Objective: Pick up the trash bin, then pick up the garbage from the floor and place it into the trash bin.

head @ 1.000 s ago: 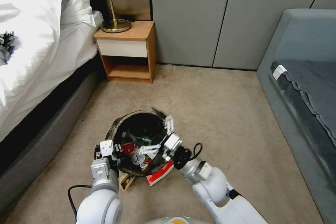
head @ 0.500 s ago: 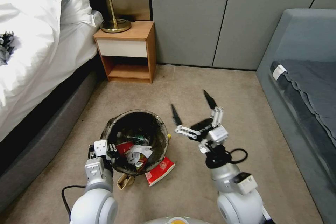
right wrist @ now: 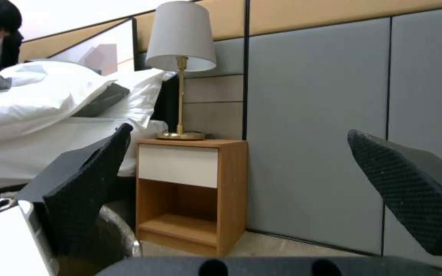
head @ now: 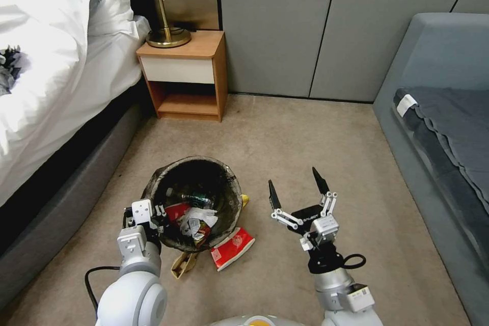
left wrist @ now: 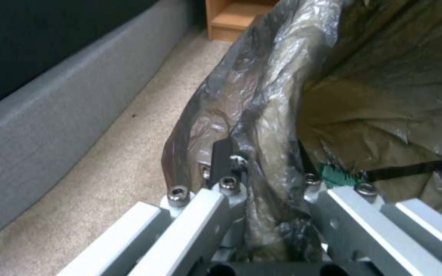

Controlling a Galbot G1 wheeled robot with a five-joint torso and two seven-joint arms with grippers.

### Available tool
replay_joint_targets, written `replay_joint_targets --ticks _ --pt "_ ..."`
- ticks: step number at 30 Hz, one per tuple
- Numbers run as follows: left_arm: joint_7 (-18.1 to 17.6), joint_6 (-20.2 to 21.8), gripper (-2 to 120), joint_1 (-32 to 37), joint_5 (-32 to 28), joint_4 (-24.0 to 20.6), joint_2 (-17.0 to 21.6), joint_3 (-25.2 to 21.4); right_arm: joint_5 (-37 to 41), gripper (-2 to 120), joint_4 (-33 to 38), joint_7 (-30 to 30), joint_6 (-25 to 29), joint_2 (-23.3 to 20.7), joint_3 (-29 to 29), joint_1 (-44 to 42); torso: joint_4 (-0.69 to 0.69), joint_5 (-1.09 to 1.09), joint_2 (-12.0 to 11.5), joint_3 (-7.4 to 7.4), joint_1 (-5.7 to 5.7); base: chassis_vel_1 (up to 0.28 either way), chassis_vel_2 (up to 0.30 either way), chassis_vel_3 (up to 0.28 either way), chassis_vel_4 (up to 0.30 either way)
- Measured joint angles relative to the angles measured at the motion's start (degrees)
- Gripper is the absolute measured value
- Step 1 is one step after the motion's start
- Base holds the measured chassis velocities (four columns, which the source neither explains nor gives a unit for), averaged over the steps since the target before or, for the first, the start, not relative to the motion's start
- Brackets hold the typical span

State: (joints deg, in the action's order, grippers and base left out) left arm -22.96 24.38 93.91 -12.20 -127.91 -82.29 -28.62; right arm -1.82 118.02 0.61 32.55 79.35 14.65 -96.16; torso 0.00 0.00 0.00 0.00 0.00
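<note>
I've got the small round trash bin (head: 192, 202), lined with a crinkled dark plastic bag, held up over the beige short-pile carpet (head: 316, 137). My left gripper (head: 147, 220) sits at the bin's near-left rim, and from the left wrist I see its fingers (left wrist: 216, 161) clamped either side of the bag-covered rim (left wrist: 262, 126), gripping it. Inside the bin: a crumpled white tissue (head: 192, 222), a red snack packet (head: 175, 211) and a clear bottle with a green label (head: 196, 198). Just beside the bin's near side, a red-and-white packet (head: 232, 248) and a brown paper scrap (head: 182, 263) lie on the carpet; a yellow wrapper (head: 245, 199) peeks out at its right edge. My right gripper (head: 296, 191) hangs to the bin's right, apart from it, black fingertips (right wrist: 85, 191) spread wide, holding nothing.
</note>
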Motion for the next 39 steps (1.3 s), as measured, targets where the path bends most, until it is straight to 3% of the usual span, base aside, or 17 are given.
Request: replay_joint_targets --ticks 39 --pt "-0.1 -0.3 1 0.0 0.2 -0.4 -0.4 0.9 0.3 100 -0.3 -1.0 0.1 0.3 0.2 1.3 0.00 0.00 0.0 0.00 0.00 0.017 0.017 0.013 0.016"
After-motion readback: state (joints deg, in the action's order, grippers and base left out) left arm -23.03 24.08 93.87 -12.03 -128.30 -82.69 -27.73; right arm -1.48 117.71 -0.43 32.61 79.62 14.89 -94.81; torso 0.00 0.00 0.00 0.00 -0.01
